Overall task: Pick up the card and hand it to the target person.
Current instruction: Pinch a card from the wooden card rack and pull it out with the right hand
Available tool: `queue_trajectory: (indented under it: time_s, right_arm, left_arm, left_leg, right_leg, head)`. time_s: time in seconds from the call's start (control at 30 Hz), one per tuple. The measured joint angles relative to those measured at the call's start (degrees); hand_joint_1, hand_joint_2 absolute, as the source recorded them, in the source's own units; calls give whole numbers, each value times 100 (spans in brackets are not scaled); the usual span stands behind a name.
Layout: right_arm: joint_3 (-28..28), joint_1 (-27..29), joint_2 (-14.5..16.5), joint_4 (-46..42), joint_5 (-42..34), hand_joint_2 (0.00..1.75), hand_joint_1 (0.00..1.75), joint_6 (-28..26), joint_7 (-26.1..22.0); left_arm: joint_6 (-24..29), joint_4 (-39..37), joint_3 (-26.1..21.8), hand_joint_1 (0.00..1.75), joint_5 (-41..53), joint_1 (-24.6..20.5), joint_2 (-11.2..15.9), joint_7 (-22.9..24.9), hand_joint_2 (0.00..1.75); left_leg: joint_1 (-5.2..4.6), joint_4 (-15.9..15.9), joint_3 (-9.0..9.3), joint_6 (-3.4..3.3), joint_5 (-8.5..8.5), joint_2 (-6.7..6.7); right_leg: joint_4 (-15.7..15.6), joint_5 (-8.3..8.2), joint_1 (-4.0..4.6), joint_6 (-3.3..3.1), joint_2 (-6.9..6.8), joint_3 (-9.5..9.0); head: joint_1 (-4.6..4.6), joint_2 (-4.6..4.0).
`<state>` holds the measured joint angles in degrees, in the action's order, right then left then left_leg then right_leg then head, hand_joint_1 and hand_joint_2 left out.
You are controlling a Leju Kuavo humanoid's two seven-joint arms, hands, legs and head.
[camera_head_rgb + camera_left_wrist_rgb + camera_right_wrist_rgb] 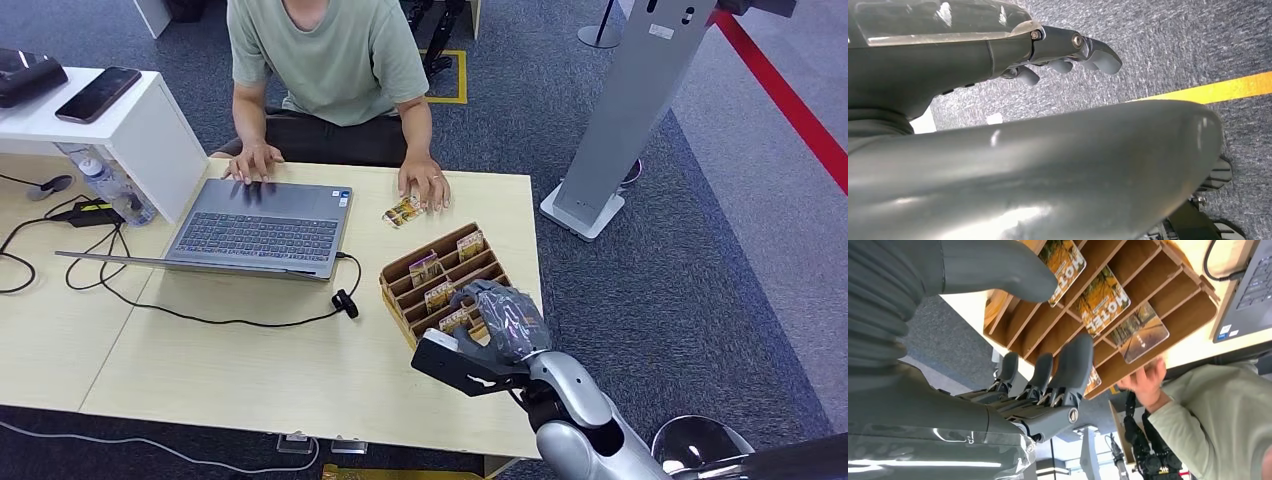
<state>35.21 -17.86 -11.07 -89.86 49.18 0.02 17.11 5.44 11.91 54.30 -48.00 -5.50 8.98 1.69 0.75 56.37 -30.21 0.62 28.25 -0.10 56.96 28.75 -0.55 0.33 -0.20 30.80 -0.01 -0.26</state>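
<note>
One hand near: right hand (pixel 497 318) hovers over the wooden rack (pixel 400 272), fingers (pixel 1075 365) apart, holding nothing
Left hand (pixel 1068 52): fingers loosely curled above carpet
Cards: upright in rack slots
Far: loose card (pixel 402 212) under person's hand (pixel 425 184)

We reach our silver right arm (pixel 575 405) forward, its dark grey many-fingered right hand (pixel 500 318) spread apart and empty. Our grey left hand (pixel 1068 52) hangs with fingers loosely curled, holding nothing.
</note>
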Motion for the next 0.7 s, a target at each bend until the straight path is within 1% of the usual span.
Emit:
queue_trajectory:
  time_s: [0.07, 0.13, 0.3, 0.7]
  right_arm:
    - [31, -6, 28, 69, -1, 175, 35, 0, -29]
    - [61, -16, 58, 141, -4, 175, 28, 0, -44]
    - [144, -30, 139, 329, -37, 175, 24, -13, -52]
    - [265, -67, 228, 570, -12, 175, 26, -20, -50]
  left_arm:
    - [1, 0, -1, 0, -2, 0, -2, 12, 0]
    - [8, 0, -1, 0, -1, -1, -2, 21, 0]
    - [18, 0, 1, 0, 3, -1, -8, 25, 0]
    - [33, 0, 1, 0, 7, -1, -20, 25, 0]
  left_leg:
    - [0, 0, 0, 0, 0, 0]
    - [0, 0, 0, 0, 0, 0]
    - [0, 0, 0, 0, 0, 0]
    - [0, 0, 0, 0, 0, 0]
  right_leg:
    - [1, 0, 0, 0, 0, 0]
    - [1, 0, 0, 0, 0, 0]
    - [1, 0, 0, 0, 0, 0]
    - [1, 0, 0, 0, 0, 0]
  head:
    - [2, 0]
    - [2, 0]
    - [2, 0]
    - [1, 0]
